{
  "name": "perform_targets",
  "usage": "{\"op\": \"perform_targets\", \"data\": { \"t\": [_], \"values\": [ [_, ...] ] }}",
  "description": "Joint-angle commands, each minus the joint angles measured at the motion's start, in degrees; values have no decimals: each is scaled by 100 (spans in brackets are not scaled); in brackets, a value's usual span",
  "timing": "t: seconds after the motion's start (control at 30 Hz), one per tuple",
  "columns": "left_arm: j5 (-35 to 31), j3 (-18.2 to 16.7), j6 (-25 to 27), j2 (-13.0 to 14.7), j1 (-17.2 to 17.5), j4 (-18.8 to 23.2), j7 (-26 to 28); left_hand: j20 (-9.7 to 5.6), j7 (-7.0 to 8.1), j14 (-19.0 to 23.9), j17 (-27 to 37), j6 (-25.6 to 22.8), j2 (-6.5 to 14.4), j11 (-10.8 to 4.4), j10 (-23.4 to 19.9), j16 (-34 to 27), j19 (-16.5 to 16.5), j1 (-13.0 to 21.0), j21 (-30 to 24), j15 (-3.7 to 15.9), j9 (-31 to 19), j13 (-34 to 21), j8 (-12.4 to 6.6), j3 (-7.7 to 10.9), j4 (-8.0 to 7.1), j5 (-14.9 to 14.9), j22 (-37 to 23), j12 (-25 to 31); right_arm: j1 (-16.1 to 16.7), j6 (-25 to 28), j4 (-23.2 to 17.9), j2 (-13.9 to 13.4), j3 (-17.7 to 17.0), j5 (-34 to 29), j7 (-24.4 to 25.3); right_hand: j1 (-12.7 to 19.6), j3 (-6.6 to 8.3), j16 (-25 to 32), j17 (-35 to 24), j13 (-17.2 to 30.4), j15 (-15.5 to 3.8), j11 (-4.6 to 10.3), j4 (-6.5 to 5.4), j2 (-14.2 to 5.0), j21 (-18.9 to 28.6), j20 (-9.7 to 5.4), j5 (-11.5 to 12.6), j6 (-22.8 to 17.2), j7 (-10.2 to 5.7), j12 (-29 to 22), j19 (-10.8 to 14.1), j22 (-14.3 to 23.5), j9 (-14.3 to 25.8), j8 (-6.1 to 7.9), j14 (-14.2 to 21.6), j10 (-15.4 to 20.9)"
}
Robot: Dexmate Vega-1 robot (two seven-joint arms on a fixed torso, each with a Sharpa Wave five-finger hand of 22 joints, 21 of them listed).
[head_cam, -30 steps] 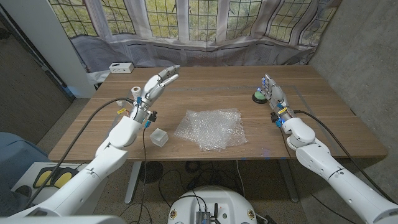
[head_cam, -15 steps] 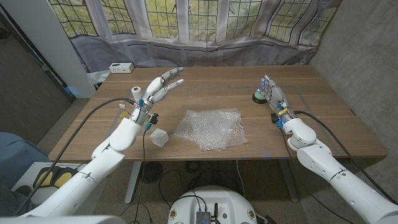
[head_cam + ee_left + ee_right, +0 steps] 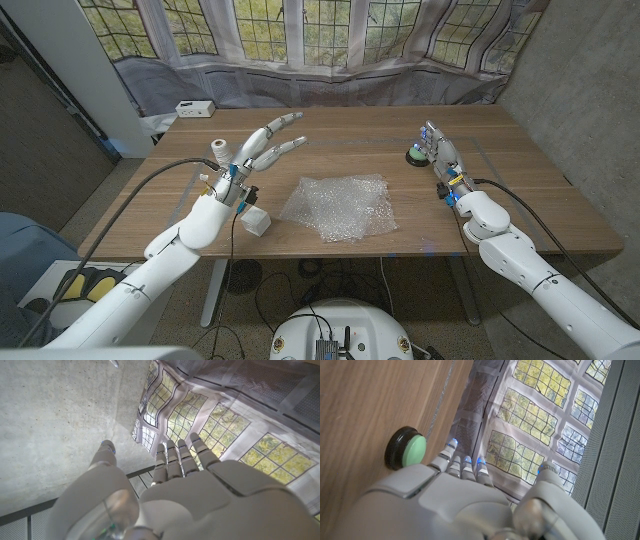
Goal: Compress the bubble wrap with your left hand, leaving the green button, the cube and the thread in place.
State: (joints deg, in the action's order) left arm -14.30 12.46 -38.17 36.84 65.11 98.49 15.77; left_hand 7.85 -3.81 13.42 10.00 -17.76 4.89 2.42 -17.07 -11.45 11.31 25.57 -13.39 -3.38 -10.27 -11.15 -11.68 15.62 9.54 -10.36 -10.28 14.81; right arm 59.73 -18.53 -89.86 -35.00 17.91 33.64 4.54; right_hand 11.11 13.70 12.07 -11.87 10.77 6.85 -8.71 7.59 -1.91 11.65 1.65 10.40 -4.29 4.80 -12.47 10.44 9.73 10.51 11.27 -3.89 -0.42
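1. The left hand [image 3: 262,146] is raised above the table [image 3: 520,180], fingers spread and straight, holding nothing; the left wrist view shows its fingers [image 3: 176,462] stretched toward the windows.
2. The wrap [image 3: 340,206] lies crumpled on the table, to the right of the left hand and nearer the robot, apart from it.
3. The cube [image 3: 256,221] sits just beside the left wrist, toward the robot, left of the wrap.
4. The thread [image 3: 220,149] stands upright just left of the left hand.
5. The right hand [image 3: 440,157] stands by the table's right side, fingers straight and close together, holding nothing.
6. The button [image 3: 407,448] sits just beside the right fingertips; whether they touch is unclear.
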Motion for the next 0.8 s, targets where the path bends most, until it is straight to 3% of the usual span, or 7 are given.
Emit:
{"op": "perform_targets", "data": {
  "t": [0.03,0.37,0.47,0.8],
  "values": [
    [-974,-160,634,168,287,577,508,85,84,-10,24,56,-114,-18,49,32,-46,-9,59,1,-21,-29,30,-6,-26,18,-20,-56,-23,-52,64,8,19,57,-125,47,16,-7,-8,28,9,1,3,-32,1,-19,13,-39,-5,6,43,16,18,-20,13,3],
    [-1505,-103,1437,448,394,1059,584,243,177,-240,37,266,-263,-41,290,101,-299,-75,177,-48,-28,-49,109,-64,-68,29,-27,-178,54,-70,23,-21,-15,71,-103,61,20,-8,-6,30,7,1,8,-41,3,-44,14,-36,-2,11,68,16,18,-23,20,5],
    [-1475,-38,1552,522,360,1100,555,419,274,-278,43,356,-308,-109,343,94,-349,-107,190,-44,-30,-57,124,-83,-88,29,-35,-202,76,-79,16,-29,-29,72,-90,59,18,-9,-8,30,7,-2,6,-42,2,-45,14,-34,-1,9,71,16,18,-24,19,15],
    [-1478,139,2023,796,277,1333,353,455,339,-408,49,472,-382,-97,495,113,-373,-160,189,-70,-34,-69,137,-119,-109,28,-46,-257,62,-147,103,-7,-36,98,-154,60,16,-9,-9,31,9,1,6,-44,-2,-49,13,-34,-2,11,74,15,19,-25,24,19]
  ]
}}
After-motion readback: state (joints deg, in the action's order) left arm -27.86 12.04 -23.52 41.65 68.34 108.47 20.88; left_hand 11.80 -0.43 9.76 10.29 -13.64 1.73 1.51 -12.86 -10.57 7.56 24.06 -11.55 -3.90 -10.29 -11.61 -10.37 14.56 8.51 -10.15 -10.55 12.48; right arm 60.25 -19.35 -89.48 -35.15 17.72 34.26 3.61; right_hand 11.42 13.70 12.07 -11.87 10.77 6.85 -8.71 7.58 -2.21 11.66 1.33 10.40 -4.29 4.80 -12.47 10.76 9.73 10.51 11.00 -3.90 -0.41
